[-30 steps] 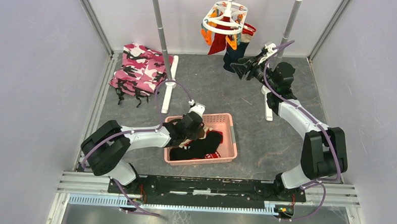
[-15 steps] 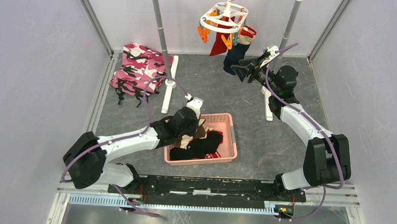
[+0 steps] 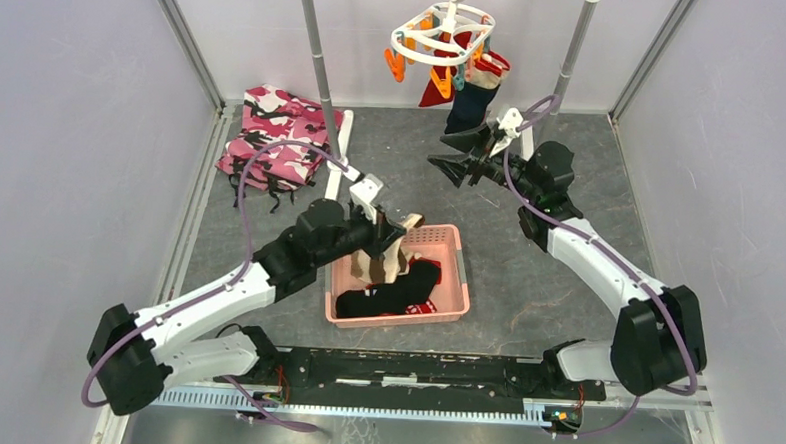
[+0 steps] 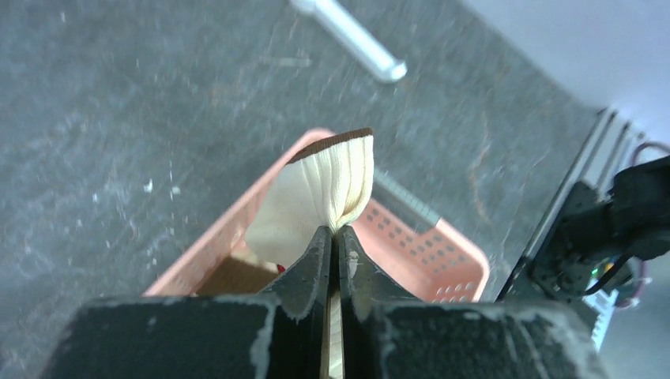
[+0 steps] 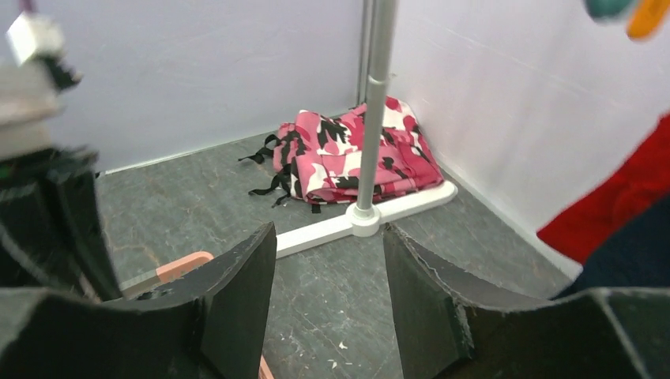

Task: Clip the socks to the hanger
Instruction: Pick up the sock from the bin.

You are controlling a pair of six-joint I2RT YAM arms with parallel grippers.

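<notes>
**Beige sock pinched above the basket**

The left gripper (image 4: 333,233) is clamped tight on the cuff of a beige sock (image 4: 324,189), holding it just above the pink basket (image 3: 457,275) mid-floor. A black sock (image 3: 401,290) lies inside the basket. At the far side the white hanger (image 3: 439,36) hangs from the rack with a red sock (image 3: 430,95) and a navy sock (image 3: 464,110) clipped on. The right gripper (image 3: 452,155) hovers just nearer than these, jaws apart, holding nothing. A pink camouflage cloth (image 3: 278,137) lies far left.
</notes>
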